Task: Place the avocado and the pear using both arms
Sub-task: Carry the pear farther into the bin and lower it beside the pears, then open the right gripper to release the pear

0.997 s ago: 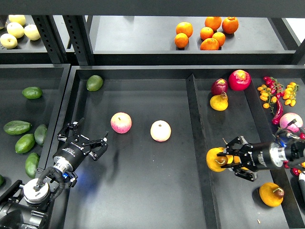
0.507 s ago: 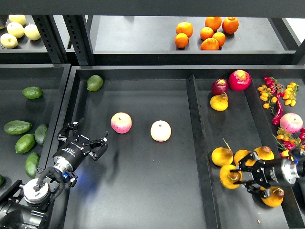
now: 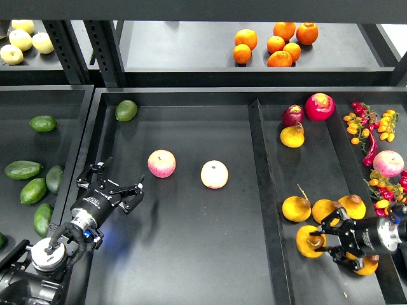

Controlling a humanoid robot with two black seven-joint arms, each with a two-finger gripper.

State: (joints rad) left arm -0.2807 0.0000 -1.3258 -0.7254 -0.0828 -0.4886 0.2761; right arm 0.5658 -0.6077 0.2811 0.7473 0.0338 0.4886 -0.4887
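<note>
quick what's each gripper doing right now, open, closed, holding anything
Left gripper: open, holding nothing, over the middle tray.
Right gripper: fingers spread around a yellow-orange pear; a firm grip cannot be told.

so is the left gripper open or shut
Open: the left gripper has its fingers spread apart over the dark tray, with nothing between them.

Black middle tray [image 3: 191, 254], two pink-yellow apples [image 3: 161, 163], green fruit [image 3: 126, 110] at corner

Your right gripper [image 3: 332, 240] has drawn back toward the bottom right, carrying the pear [image 3: 310, 242] clamped between its fingers.
</note>
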